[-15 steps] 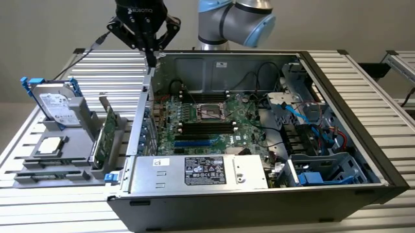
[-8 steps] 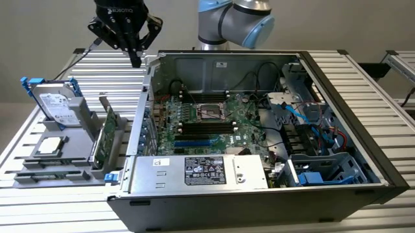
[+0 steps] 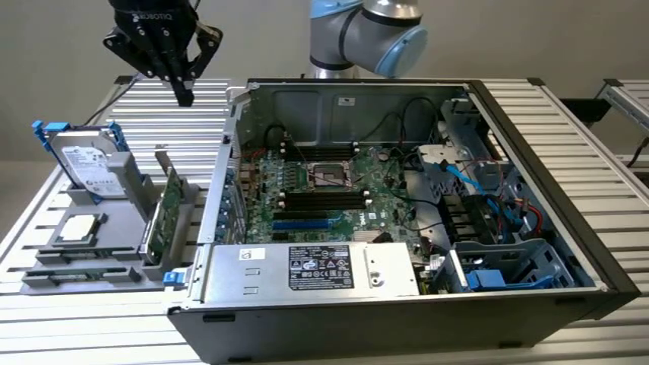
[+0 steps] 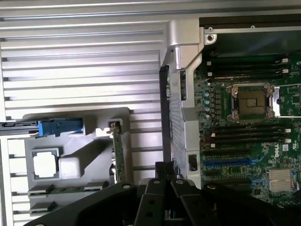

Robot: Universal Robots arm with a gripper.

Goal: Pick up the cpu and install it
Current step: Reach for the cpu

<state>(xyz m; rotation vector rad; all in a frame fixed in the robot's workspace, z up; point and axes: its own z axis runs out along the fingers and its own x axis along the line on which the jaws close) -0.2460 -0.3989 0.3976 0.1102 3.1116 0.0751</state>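
Slatted table [image 3: 102, 342] bears open case [image 3: 355, 95]. My claw [image 3: 184, 97] pinched together, empty, hovers high at exterior view's far left. Cpu [image 3: 80, 228] lies flat in tray [image 3: 115, 239] recess, near left, top exposed for grasp. Socket [image 3: 330, 176] bare, ready.

Robot arm [image 3: 365, 34]: upper links cut off by the exterior view's top edge.
Tool [image 3: 184, 97]: mount cropped by that same edge.
Power supply label [image 3: 319, 268]: print too small to read.
Hard drive [image 3: 87, 161]: lower end hidden in its grey holder [image 3: 41, 249].
Computer case [image 3: 406, 331]: near wall runs out past the exterior view's bottom edge.
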